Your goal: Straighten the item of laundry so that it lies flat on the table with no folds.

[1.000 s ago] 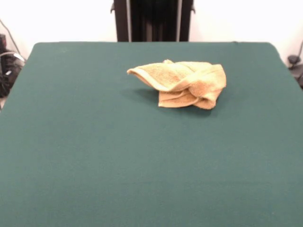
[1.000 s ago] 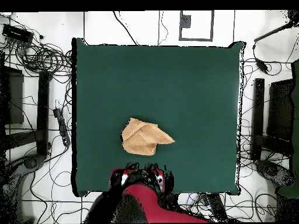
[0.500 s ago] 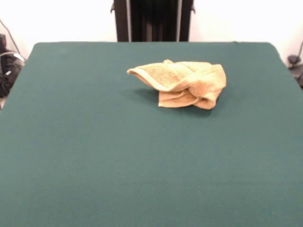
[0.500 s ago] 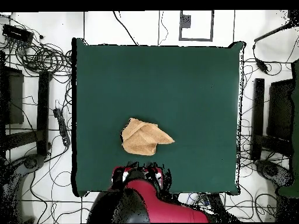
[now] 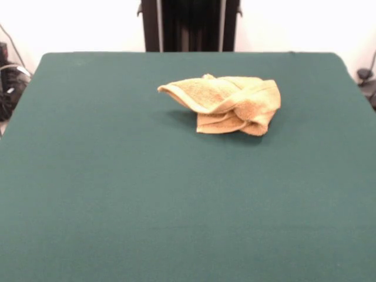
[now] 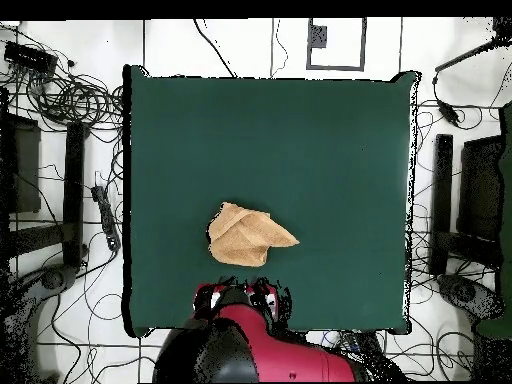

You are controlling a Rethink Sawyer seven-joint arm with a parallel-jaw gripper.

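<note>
- The crumpled towel [image 5: 226,104] is the only obstacle on the surface [image 5: 176,205], above centre in the front view.
- In the overhead view the red arm [image 6: 255,340] overhangs the bottom edge, seemingly just short of the towel.

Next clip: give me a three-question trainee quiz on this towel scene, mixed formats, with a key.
1. True or false: the towel lies flat with no folds.
2. Fill in: in the front view, the towel sits nearer the table's ____ edge.
3. In the overhead view, is the gripper (a) touching the towel, (b) apart from it, near the table's bottom edge, (c) above the table's middle?

Key: 1 false; 2 far; 3 b.
</note>
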